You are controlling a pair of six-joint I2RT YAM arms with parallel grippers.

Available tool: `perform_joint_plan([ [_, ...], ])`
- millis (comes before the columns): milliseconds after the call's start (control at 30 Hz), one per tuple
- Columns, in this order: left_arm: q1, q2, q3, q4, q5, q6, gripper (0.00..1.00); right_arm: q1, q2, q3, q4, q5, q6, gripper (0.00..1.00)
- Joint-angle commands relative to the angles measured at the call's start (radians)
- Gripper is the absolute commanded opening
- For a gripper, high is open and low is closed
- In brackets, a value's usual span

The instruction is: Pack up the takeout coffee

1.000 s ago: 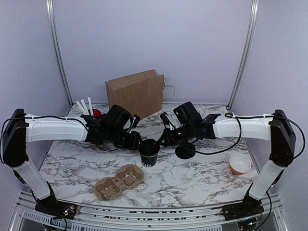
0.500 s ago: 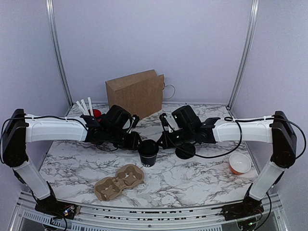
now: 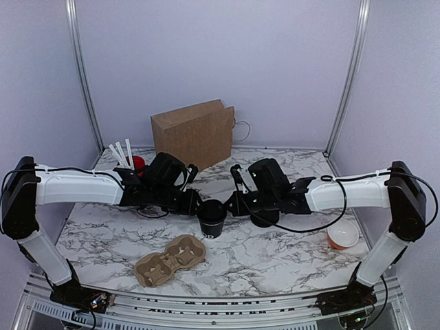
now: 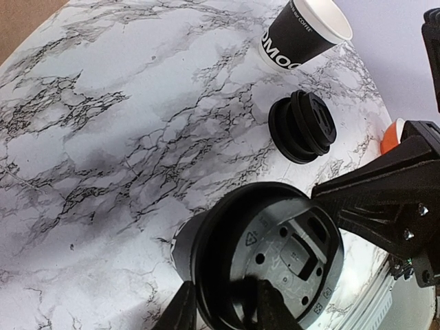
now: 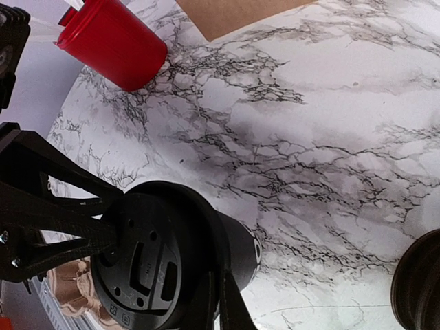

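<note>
The takeout coffee is a small black cup with a black lid, standing mid-table between both arms. In the left wrist view my left gripper straddles the rim of the coffee's lid, one finger outside the cup wall and the other on the lid top, shut on it. From the other side, my right gripper has its fingers pressed together, with nothing between them, against the edge of the lid. In the top view the left gripper and right gripper flank the cup.
A moulded cardboard cup carrier lies near the front edge. A brown paper bag stands at the back, a red cup of white sticks to its left. Spare black lids, an open black cup and an orange bowl lie to the right.
The right arm has barely moved, its shut fingers up against the cup's lid. The left gripper and the cup have barely shifted.
</note>
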Motion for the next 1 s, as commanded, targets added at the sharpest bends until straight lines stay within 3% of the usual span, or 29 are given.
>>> perform_joint_plan([
  [0, -0.003, 0.047, -0.047, -0.044, -0.003, -0.005, 0.29, 0.073, 0.067, -0.056, -0.185, -0.082, 0.026, 0.03],
  [367, -0.003, 0.032, -0.025, -0.051, -0.006, 0.010, 0.29, 0.025, -0.022, 0.104, -0.261, 0.051, 0.051, 0.10],
  [967, -0.003, 0.051, 0.009, -0.064, -0.002, 0.020, 0.29, 0.029, -0.010, 0.095, -0.240, -0.022, 0.031, 0.12],
])
